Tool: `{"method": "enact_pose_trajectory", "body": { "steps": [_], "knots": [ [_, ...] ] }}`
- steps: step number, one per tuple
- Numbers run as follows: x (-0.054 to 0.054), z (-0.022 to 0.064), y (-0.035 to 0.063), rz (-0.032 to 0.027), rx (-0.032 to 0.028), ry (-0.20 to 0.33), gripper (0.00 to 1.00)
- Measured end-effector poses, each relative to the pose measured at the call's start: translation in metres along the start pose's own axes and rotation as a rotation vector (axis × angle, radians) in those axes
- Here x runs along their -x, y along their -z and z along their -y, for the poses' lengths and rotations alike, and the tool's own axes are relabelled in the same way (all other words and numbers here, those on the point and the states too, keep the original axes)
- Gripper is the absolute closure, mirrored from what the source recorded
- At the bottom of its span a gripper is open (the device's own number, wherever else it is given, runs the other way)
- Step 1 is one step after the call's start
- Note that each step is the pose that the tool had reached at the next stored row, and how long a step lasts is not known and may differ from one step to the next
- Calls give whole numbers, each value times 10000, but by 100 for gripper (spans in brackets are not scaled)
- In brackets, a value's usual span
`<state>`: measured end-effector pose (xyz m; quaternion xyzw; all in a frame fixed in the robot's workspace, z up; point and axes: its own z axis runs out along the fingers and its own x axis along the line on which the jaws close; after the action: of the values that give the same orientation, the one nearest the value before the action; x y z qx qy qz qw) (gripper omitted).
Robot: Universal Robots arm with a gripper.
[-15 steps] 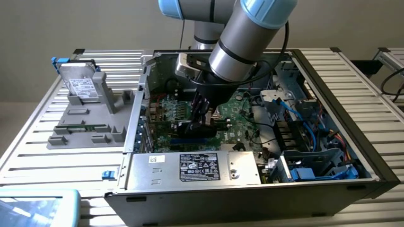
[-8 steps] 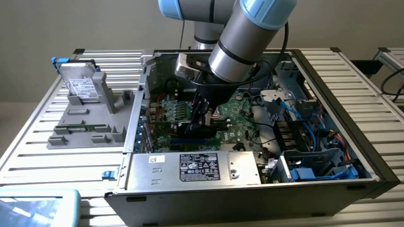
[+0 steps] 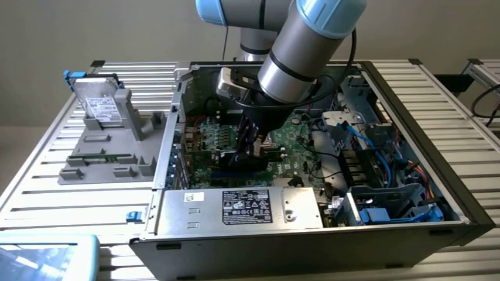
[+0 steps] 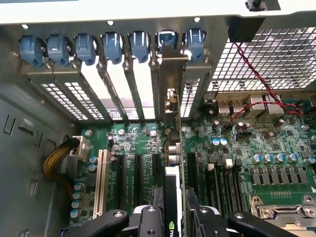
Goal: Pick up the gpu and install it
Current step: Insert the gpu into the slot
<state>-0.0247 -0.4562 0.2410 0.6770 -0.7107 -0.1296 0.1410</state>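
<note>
Tool point(image 4: 172, 219) sits deep inside the open computer case point(image 3: 312, 252), jaws partly closed and clamped on both faces of the gpu point(image 4: 173, 185), which stands on edge between them. Card is held upright, likely so its lower edge lines up with the long slots of the motherboard point(image 4: 276, 148) directly beneath the tool. Silver bracket point(image 4: 173, 74) lies ahead of the tool, against the rear wall's slot openings, among the blue latches point(image 4: 113, 47), probably so the ports face out the back. Cannot tell whether the connector edge has entered a slot. Hard drive point(image 3: 102, 105) is well off to the tool's side, outside the case, on a grey stand on the worktop point(image 3: 39, 193).
</note>
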Motion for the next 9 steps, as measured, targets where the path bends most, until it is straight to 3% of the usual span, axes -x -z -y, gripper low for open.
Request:
{"method": "enact_pose_trajectory", "body": {
  "steps": [9],
  "knots": [
    [0,5,-12,-3,0,-1,72]
  ]
}}
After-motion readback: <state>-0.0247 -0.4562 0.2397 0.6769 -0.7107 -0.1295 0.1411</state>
